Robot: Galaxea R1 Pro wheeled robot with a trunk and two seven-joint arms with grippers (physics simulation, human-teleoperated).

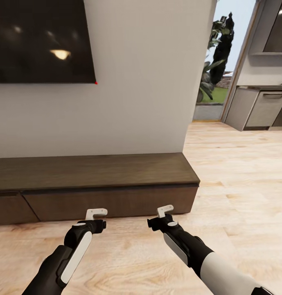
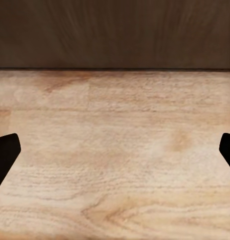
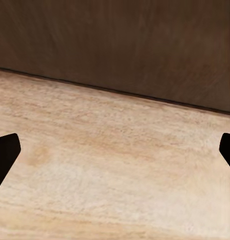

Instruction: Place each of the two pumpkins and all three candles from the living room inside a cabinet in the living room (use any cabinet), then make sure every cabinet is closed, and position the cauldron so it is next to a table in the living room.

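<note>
Spread black fingertips of the left hand over pale wood floor, dark cabinet front beyond.

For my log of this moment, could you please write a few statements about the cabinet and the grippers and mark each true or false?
1. The long, low, dark brown wooden cabinet stands against the white wall. True.
2. An orange pumpkin sits on the cabinet top. False: the top is bare.
3. Both the left gripper and the right gripper hang above the pale wood floor, empty. True.
4. The right gripper's fingers are shut. False: its wrist view shows them wide apart.
5. A dark wall screen hangs above the cabinet. True.
</note>
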